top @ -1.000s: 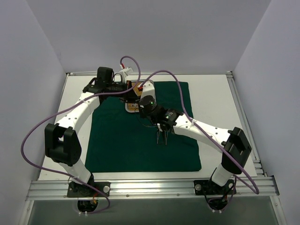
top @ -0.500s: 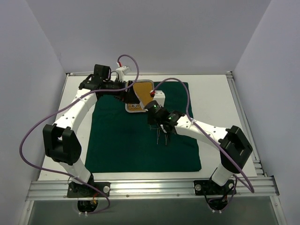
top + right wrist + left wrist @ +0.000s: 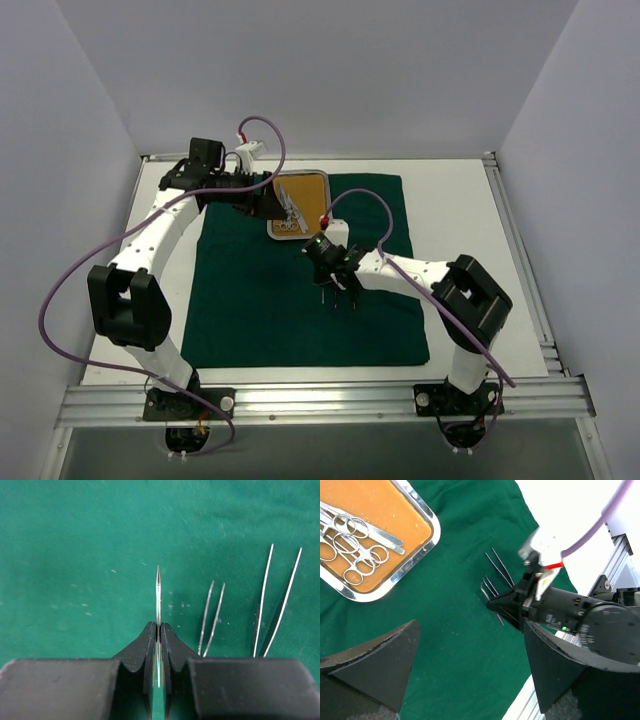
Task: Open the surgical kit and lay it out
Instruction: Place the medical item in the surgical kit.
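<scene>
Jaws of the right gripper (image 3: 158, 630) were pinched together on a thin pair of tweezers (image 3: 158, 587). The point stuck straight out toward 12 o'clock in the wrist view. Couldn't tell if the tip was touching the fabric or just above it.

Right next to it, at 3 o'clock, two more pairs lay flat on the dark green cloth wrap (image 3: 75, 540). First came the small tweezers (image 3: 212, 614), then the longer tweezers (image 3: 277, 595) further out. All three ran roughly parallel, with none of them touching each other.

From the top camera, that gripper sat a bit toward 3 o'clock of the cloth's middle. The cloth was spread open across the white table (image 3: 455, 200).

The steel tray (image 3: 327, 196) sat up at the cloth's 12 o'clock edge. It had an orange-brown floor, and a bunch of scissor-handled instruments (image 3: 355, 545) were piled in it, overlapping each other.

The left gripper (image 3: 470, 630) was by the tray's 9 o'clock rim in the top view. Its fingers (image 3: 375, 665) were spread wide with nothing between them. Its own camera looked down on the cloth, with the tray off at 10 o'clock and the other arm at 3 o'clock.
</scene>
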Action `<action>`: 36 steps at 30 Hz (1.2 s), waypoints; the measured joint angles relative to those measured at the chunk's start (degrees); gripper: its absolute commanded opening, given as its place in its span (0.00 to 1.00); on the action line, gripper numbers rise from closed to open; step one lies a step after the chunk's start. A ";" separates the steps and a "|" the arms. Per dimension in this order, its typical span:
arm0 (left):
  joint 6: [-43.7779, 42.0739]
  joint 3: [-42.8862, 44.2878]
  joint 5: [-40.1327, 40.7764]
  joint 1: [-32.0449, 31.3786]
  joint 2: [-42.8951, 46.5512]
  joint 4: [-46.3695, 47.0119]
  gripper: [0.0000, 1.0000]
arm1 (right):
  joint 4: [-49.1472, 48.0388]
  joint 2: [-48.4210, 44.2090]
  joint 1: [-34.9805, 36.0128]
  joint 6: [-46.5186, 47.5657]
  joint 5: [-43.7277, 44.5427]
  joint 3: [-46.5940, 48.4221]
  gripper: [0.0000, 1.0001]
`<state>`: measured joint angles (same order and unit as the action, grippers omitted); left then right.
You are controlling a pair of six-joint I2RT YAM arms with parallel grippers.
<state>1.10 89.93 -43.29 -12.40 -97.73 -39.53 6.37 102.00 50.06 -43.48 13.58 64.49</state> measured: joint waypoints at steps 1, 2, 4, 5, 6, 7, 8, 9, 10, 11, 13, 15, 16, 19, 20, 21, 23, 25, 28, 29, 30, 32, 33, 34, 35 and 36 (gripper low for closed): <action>-0.07 0.00 -0.07 0.00 0.00 -0.02 0.94 | 0.44 0.59 0.00 -0.07 -0.15 0.00 0.00; -0.07 0.00 -0.11 0.00 0.00 -0.02 0.94 | 0.79 1.09 0.00 -0.17 -0.28 0.00 0.00; -0.11 -0.07 -0.24 0.00 0.00 -0.07 0.94 | 1.22 1.99 0.00 -0.35 -0.59 0.00 0.00; -0.09 -0.07 -0.26 0.00 0.00 -0.09 0.94 | 1.40 2.34 0.00 -0.46 -0.74 0.00 0.00; -0.09 -0.07 -0.33 0.00 0.00 -0.09 0.94 | 1.51 2.54 0.00 -0.55 -0.85 0.00 0.00; -0.09 -0.09 -0.39 0.00 0.00 -0.11 0.94 | 1.60 2.69 -0.02 -0.68 -0.94 0.00 0.00; -0.09 -0.09 -0.48 0.00 0.00 -0.11 0.94 | 1.66 2.69 -0.13 -0.74 -0.98 0.00 0.00; -0.09 -0.09 -0.55 0.00 0.00 -0.11 0.94 | 1.68 2.69 -0.15 -0.87 -1.01 0.00 0.00; -0.09 -0.09 -0.61 0.00 0.00 -0.11 0.94 | 1.66 2.69 -0.17 -0.92 -1.01 0.00 0.00; -0.09 -0.09 -0.63 0.00 0.00 -0.13 0.94 | 1.70 2.69 -0.17 -1.03 -1.01 0.00 0.00; -0.09 -0.09 -0.68 0.00 0.00 -0.13 0.94 | 1.84 2.69 -0.22 -1.14 -1.01 0.00 0.00; -0.09 -0.09 -0.70 0.00 0.00 -0.13 0.94 | 1.86 2.71 -0.26 -1.31 -1.01 0.00 0.01; -0.09 -0.09 -0.68 0.00 0.00 -0.13 0.94 | 1.88 2.75 -0.28 -1.33 -1.01 0.00 0.01; -0.09 -0.09 -0.79 0.00 0.00 -0.13 0.94 | 1.86 3.06 -0.61 -1.33 -1.03 0.00 0.03; -0.09 -0.09 -0.85 0.00 0.00 -0.13 0.94 | 1.81 3.26 -0.76 -1.33 -1.03 0.00 0.03; -0.09 -0.09 -0.90 0.00 0.00 -0.13 0.94 | 1.81 3.50 -0.94 -1.33 -1.05 0.00 0.04; -0.09 -0.09 -0.94 0.00 0.00 -0.13 0.94 | 1.84 4.13 -1.44 -1.33 -1.05 0.00 0.05; -0.09 -0.09 -1.01 0.00 0.00 -0.13 0.94 | 1.77 4.59 -1.79 -1.31 -1.07 0.00 0.06; -0.09 -0.09 -1.09 0.00 0.00 -0.13 0.94 | 1.55 4.74 -2.10 -1.29 -1.29 0.11 0.08; -0.09 -0.09 -1.09 0.00 0.00 -0.13 0.94 | 1.51 4.74 -2.10 -1.22 -1.40 0.13 0.09; -0.09 -0.09 -1.11 0.00 0.00 -0.13 0.94 | 1.51 4.74 -2.10 -1.25 -1.42 0.15 0.10; -0.09 -0.09 -1.11 0.00 0.00 -0.15 0.94 | 1.51 4.74 -2.10 -1.25 -1.44 0.20 0.13; -0.09 -0.09 -1.11 0.00 0.00 -0.15 0.94 | 1.51 4.74 -2.10 -1.16 -1.44 0.22 0.15; -0.09 -0.09 -1.11 0.00 0.00 -0.15 0.94 | 1.51 4.74 -2.10 -1.14 -1.46 0.22 0.17; -0.09 -0.09 -1.11 0.00 0.00 -0.15 0.94 | 1.51 4.74 -2.10 -1.09 -1.46 0.24 0.18; -0.09 -0.09 -1.11 0.00 -0.02 -0.15 0.94 | 1.49 4.74 -2.10 -1.09 -1.46 0.26 0.19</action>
<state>1.02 89.84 -44.40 -12.40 -97.76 -39.68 7.86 106.74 47.97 -44.58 12.12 64.75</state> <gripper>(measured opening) 0.938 0.166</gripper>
